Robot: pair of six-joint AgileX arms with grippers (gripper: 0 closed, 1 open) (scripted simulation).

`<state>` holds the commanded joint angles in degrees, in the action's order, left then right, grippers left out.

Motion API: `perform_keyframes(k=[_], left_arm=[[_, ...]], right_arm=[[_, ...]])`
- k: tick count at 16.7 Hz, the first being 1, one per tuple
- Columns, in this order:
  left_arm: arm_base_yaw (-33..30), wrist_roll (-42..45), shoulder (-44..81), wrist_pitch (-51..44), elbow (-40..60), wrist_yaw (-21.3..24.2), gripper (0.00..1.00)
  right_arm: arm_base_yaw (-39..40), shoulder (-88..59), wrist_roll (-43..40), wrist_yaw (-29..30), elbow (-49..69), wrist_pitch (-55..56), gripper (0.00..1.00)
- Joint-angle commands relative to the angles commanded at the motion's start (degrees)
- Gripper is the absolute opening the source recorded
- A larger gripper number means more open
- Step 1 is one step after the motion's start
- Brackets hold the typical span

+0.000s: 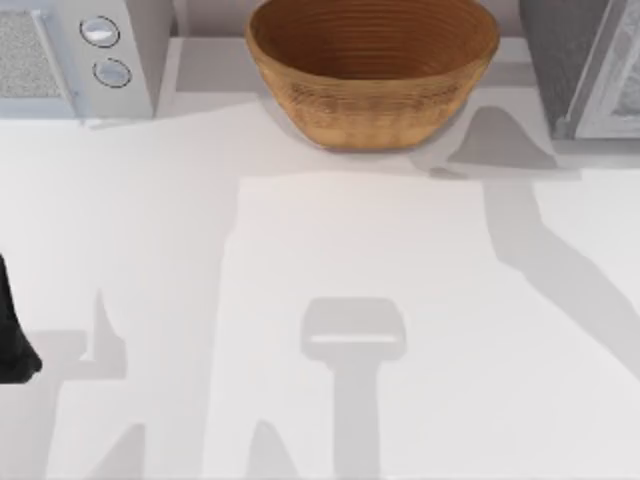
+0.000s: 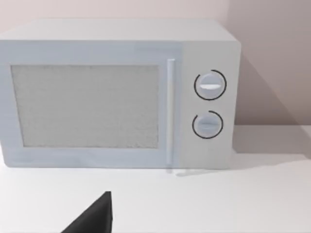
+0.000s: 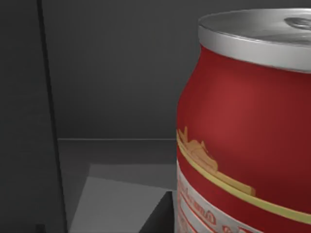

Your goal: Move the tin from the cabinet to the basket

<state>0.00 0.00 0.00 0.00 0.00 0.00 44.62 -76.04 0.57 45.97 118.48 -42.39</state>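
Tin (image 3: 243, 131) upright inside dark cabinet (image 3: 112, 68), open floor beside.

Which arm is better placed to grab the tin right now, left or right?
Right. Its wrist camera sits close up against the red tin inside the dark cabinet. The left arm is at the table's left edge, facing the microwave.

The basket (image 1: 372, 70) is brown woven wicker, ribbed and matt. The tin (image 3: 245, 131) has glossy red sides and a brushed silver metal top.
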Motion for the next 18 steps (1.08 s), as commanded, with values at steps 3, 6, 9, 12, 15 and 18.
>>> perform_keyframes(k=[3,6,9,12,15,18], left_arm=[[0.0,0.0,0.0,0.0,0.0,0.0,1.0],[0.0,0.0,0.0,0.0,0.0,0.0,1.0],[0.0,0.0,0.0,0.0,0.0,0.0,1.0],[0.0,0.0,0.0,0.0,0.0,0.0,1.0],[0.0,0.0,0.0,0.0,0.0,0.0,1.0],[0.0,0.0,0.0,0.0,0.0,0.0,1.0]], right_arm=[[-0.49,0.21,0.08,-0.34,-1.03,0.35,0.0],[-2.68,3.88,0.03,-2.53,-6.44,2.41,0.0],[-6.8,10.9,-0.06,-6.68,-17.34,6.29,0.0],[-12.44,20.55,-0.17,-12.41,-33.44,11.61,0.0],[-19.04,31.88,-0.28,-19.18,-52.93,17.88,0.0],[-25.98,43.81,-0.38,-26.39,-73.18,24.51,0.0]])
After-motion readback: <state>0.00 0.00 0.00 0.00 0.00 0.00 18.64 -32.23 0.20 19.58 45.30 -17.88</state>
